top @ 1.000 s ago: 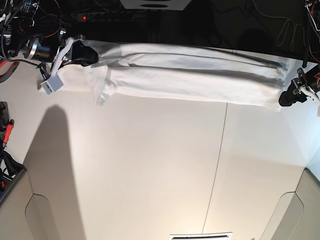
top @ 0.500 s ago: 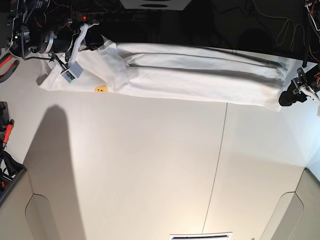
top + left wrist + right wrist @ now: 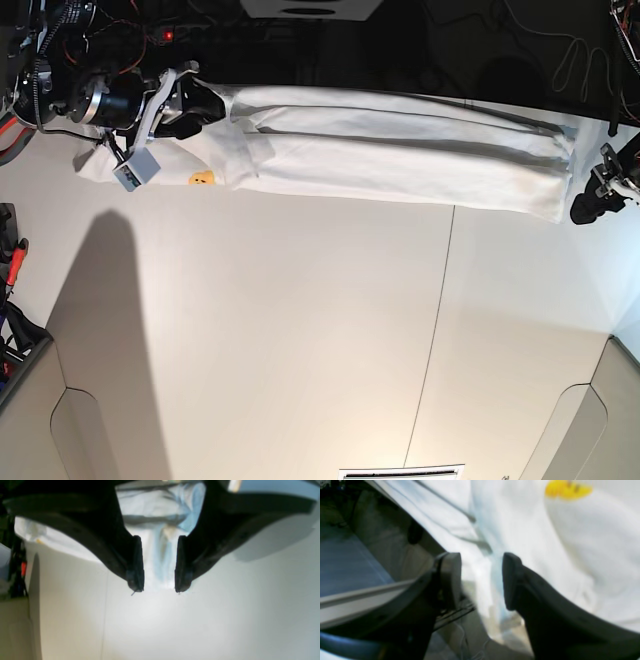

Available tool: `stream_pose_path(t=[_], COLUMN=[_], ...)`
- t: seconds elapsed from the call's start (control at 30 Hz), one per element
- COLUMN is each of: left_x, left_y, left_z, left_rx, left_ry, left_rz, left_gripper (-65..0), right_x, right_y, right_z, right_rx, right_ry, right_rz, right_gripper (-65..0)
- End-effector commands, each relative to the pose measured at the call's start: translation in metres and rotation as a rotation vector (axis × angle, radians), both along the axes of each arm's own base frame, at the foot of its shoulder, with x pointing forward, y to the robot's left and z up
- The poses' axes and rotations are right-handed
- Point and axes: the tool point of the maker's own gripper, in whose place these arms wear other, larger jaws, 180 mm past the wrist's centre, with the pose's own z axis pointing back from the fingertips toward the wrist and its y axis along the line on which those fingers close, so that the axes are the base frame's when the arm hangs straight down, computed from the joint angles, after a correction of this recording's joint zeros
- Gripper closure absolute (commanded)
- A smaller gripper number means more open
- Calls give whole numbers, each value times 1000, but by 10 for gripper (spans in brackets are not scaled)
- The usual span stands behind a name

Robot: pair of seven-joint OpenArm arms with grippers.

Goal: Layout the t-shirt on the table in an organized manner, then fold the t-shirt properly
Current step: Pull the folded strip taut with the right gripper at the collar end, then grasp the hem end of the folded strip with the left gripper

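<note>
The white t-shirt (image 3: 400, 160) lies as a long folded band along the far edge of the off-white table (image 3: 300, 330). A small yellow print patch (image 3: 203, 178) shows near its left end, also in the right wrist view (image 3: 567, 488). My right gripper (image 3: 200, 103) sits over the shirt's left end at the far edge. Its jaws are apart, with blurred white cloth (image 3: 482, 580) in the gap (image 3: 481, 582). My left gripper (image 3: 588, 208) is just off the shirt's right end, open and empty (image 3: 158, 588), with the shirt's edge (image 3: 160, 555) beyond its fingertips.
Dark cables and electronics line the space behind the far table edge (image 3: 330, 40). Red-handled tools (image 3: 12, 265) sit at the left edge. A thin seam (image 3: 435, 330) crosses the table. Rounded cut-outs are at the near corners (image 3: 85, 430) (image 3: 580, 430).
My left gripper has moved right, off the shirt's right end. My right gripper pulled the flap at the left end inward, then came back nearer; the cloth there now lies flatter and shows the yellow patch.
</note>
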Motion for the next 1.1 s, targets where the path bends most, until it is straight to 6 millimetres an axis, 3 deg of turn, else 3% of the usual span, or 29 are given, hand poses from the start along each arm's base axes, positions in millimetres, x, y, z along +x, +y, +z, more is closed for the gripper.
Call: stream_pose_path(t=[0.0,0.1,0.2,0.43,0.77,1.07], left_x=[9,2,-7,-20,-23,-26], left_y=[19,36,39,28,-10,1], left_z=[25,28,18,3,-22,-31], left_rx=[31,69,104,94,-21,99], left_ry=[-72,-66,-15,20,10,37], left_rz=[28,69,58,41,64,63], left_gripper=[-245,-352,-452,-453,-453,-453], right_x=[6,7,8,8,8,8], right_y=[2,3,3,3,3,3], right_z=[10,11,12,12,12,12], right_rx=[19,19,22,24,23,23], right_ry=[-41,-47,-53,-55,-54,-54], right_rz=[4,5,1,0,0,1], right_gripper=[-269,-269,-269,-269,-269,-269])
